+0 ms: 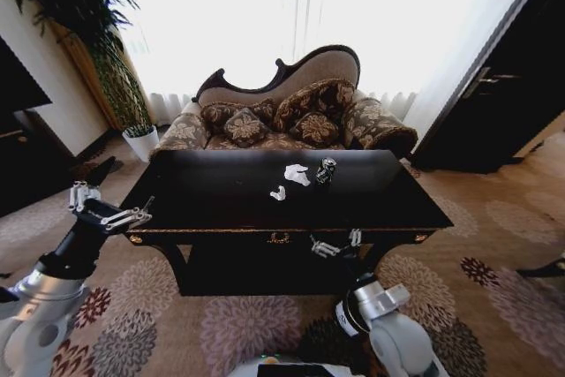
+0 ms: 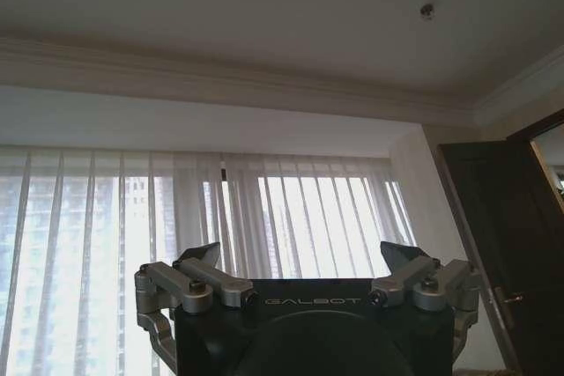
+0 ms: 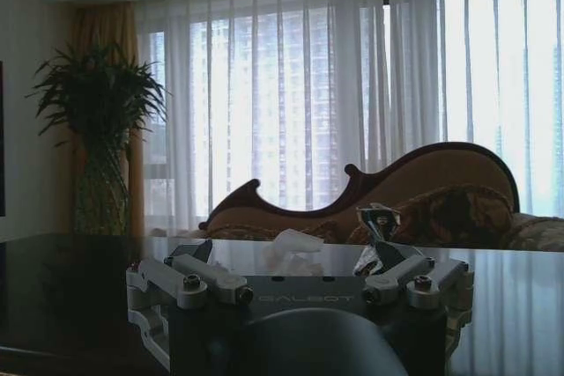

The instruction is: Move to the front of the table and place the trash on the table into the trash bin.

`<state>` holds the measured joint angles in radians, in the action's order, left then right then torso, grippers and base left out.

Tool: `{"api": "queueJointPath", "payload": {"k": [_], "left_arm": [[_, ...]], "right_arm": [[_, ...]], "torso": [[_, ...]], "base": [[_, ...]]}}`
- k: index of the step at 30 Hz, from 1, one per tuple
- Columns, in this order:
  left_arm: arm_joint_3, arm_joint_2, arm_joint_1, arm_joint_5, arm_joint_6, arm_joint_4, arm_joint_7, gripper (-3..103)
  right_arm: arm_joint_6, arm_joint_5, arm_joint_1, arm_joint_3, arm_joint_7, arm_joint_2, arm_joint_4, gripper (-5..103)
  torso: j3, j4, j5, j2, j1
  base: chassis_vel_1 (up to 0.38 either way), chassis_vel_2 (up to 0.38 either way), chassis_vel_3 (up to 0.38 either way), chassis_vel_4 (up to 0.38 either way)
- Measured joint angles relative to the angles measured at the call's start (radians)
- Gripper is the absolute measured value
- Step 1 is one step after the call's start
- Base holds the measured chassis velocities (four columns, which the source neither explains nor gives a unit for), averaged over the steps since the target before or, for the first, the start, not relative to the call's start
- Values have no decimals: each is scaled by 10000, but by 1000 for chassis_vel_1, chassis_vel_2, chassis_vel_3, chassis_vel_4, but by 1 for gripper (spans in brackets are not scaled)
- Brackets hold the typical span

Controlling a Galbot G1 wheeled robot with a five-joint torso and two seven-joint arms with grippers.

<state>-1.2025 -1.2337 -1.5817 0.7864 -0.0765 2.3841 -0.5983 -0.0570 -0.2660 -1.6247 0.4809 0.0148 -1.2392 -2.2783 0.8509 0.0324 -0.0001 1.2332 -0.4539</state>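
Straight ahead, paper scraps (image 1: 295, 176) and a small can (image 1: 326, 170) lie on the black table (image 1: 221, 200), while the left gripper (image 1: 108, 207) and right gripper (image 1: 335, 244) hover at its near edge, both open and empty.

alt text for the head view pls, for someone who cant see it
A glossy black table holds white paper scraps and a small dark can, with a patterned sofa behind it. The left gripper hovers open off the table's left corner; the right gripper sits open at its front edge.
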Motion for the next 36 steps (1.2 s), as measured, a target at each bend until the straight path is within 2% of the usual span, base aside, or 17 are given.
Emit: {"api": "queueJointPath", "payload": {"k": [3, 4, 7, 8, 10, 13, 17, 24, 29, 36], "left_arm": [[138, 20, 50, -55, -2, -32, 0, 100], [138, 20, 50, -55, -2, -32, 0, 100], [261, 85, 99, -96, 1, -76, 0, 100], [298, 120, 114, -117, 2, -94, 0, 100], [304, 128, 116, -125, 2, -96, 0, 100], [252, 121, 87, -149, -17, -99, -1, 100], [133, 57, 49, -165, -35, -104, -6, 100], [145, 121, 13, -401, -36, -220, -10, 100], [284, 130, 59, -663, -43, -509, -11, 100], [742, -35, 167, -1000, -49, -610, -13, 100]], "right_arm": [[667, -350, 217, -11, -695, 247, -356, 100], [667, -350, 217, -11, -695, 247, -356, 100], [1280, -693, 420, -82, -1222, 608, -633, 100], [1634, -939, 611, -146, -1512, 1040, -712, 100], [1750, -1057, 716, -169, -1603, 1273, -710, 100], [2170, -1719, 1356, -238, -1903, 2165, -418, 100], [2621, -2348, 2182, -509, -2260, 2713, 53, 100], [2804, -2574, 3923, -1427, -2504, 3258, 1348, 100], [2755, -2925, 5307, -1758, -2348, 3700, 2571, 100], [2731, -3243, 5675, -1746, -2105, 4051, 3170, 100]], "torso": [[0, 0, -1, 0, 0], [0, 0, -1, 0, 0], [0, 2, -1, 1, 0], [0, 1, 0, 0, 0], [0, 2, -1, 0, 0], [0, 0, 1, 0, 0], [0, 0, 0, 0, 0], [1, 0, 1, 0, -1], [1, -2, -1, -1, -1], [1, 3, 0, -1, -1]], "base": [[0, 0, 0, 0], [0, 0, 0, 0], [0, 0, 0, 0], [0, 0, 0, 0], [0, 0, 0, 0], [0, 0, 0, 0], [0, 0, 0, 0], [0, 0, 0, 0], [0, 0, 0, 0], [0, 0, 0, 0]]}}
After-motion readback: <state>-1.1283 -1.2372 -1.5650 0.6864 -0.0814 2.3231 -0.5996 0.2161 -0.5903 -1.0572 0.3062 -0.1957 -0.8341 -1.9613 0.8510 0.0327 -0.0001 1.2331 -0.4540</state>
